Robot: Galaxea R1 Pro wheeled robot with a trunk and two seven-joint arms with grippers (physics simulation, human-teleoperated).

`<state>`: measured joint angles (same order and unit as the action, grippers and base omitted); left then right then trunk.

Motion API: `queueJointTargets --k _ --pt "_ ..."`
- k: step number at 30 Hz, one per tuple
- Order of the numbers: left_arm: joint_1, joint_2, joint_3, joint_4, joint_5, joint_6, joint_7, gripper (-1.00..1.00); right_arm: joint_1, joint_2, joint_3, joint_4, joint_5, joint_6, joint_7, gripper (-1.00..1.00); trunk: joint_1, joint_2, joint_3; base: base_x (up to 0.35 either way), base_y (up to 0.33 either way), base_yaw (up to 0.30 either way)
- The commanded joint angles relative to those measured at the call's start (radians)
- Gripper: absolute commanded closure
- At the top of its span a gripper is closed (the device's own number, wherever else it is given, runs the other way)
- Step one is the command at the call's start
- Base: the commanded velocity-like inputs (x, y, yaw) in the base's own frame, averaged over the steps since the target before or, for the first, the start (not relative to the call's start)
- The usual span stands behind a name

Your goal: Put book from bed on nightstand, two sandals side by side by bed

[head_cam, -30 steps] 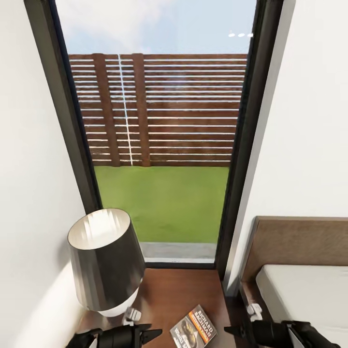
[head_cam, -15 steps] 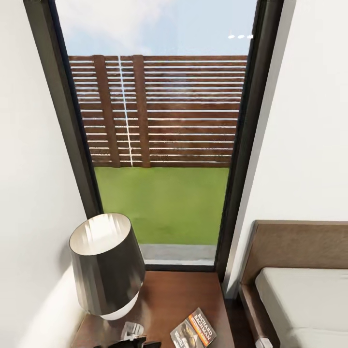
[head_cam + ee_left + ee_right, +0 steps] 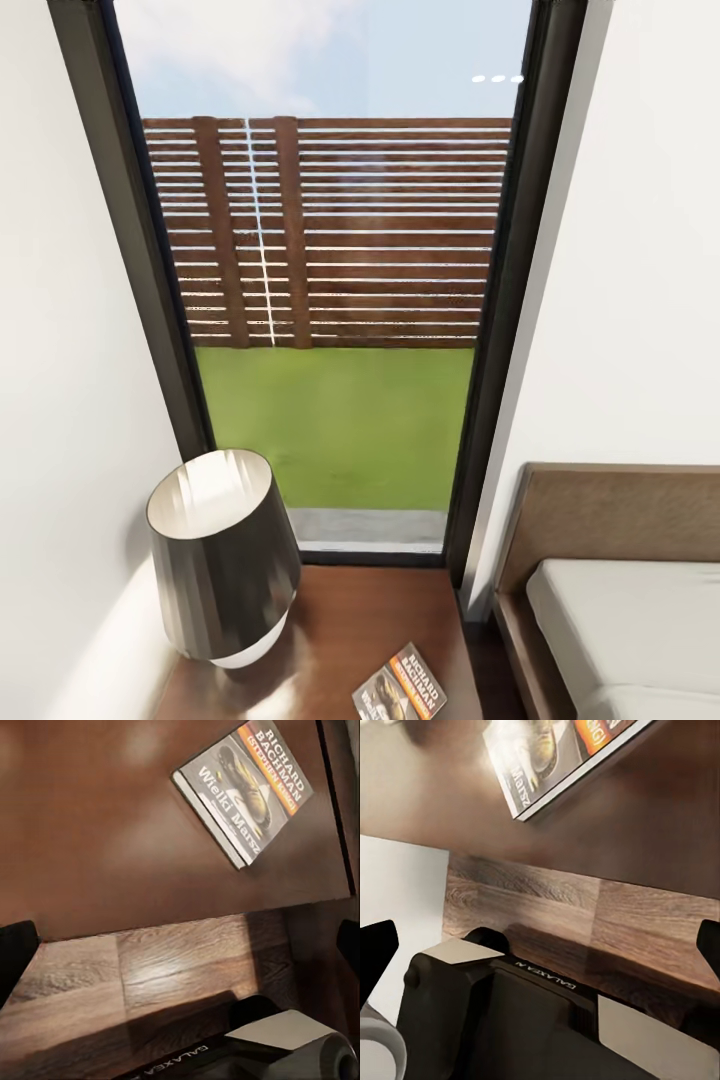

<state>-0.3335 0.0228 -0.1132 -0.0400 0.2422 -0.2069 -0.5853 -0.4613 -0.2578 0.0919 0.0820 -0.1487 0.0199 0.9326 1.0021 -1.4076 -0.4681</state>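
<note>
The book (image 3: 400,685), dark with an orange band, lies flat on the reddish-brown nightstand (image 3: 350,615), near its front right corner. The pale grey bed (image 3: 630,620) with its brown headboard (image 3: 620,510) stands to the right of the stand. In the left wrist view the book (image 3: 244,791) rests on the nightstand top (image 3: 97,832), and my left gripper (image 3: 180,949) is open over the wood floor, apart from the book. My right gripper (image 3: 540,945) is open too, with the book (image 3: 559,757) beyond it. The sandals are out of view.
A dark lamp (image 3: 220,555) takes up the nightstand's left half. Behind the stand rises a tall dark-framed window (image 3: 330,300), with white walls on both sides. My own dark base (image 3: 510,1020) sits on the plank floor (image 3: 150,967) under the grippers.
Both arms have dropped out of the bottom of the head view. The whole picture has shifted slightly downward, so the camera moved. The book lies in the same place on the nightstand.
</note>
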Motion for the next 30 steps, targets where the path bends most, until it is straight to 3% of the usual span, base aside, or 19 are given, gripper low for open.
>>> queueJointTargets --k 1,4,12,15,30 --pt "0.013 0.001 -0.008 0.009 0.009 -0.015 0.022 -1.00 0.020 0.000 0.008 0.003 -0.011 0.002 0.004 -1.00 -0.004 0.007 0.002 0.000 0.000 0.000" --pt "0.052 0.004 -0.008 0.018 0.009 -0.029 0.083 -1.00 0.122 0.000 0.008 0.001 -0.013 0.003 0.003 -1.00 -0.015 0.028 0.012 0.000 0.000 0.000" --pt "0.096 0.008 -0.008 0.021 0.009 -0.033 0.259 -1.00 0.169 -0.001 0.008 0.001 -0.014 0.000 0.003 -1.00 -0.046 0.084 0.037 0.000 0.000 0.000" --pt "0.100 0.008 -0.008 0.021 0.009 -0.033 0.280 -1.00 0.170 -0.001 0.008 0.001 -0.014 0.001 0.003 -1.00 -0.058 0.105 0.046 0.000 0.000 0.000" --pt "0.108 0.006 -0.008 0.021 0.009 -0.032 0.296 -1.00 0.171 0.000 0.008 -0.001 -0.016 0.000 0.003 -1.00 -0.058 0.105 0.046 0.000 0.000 0.000"
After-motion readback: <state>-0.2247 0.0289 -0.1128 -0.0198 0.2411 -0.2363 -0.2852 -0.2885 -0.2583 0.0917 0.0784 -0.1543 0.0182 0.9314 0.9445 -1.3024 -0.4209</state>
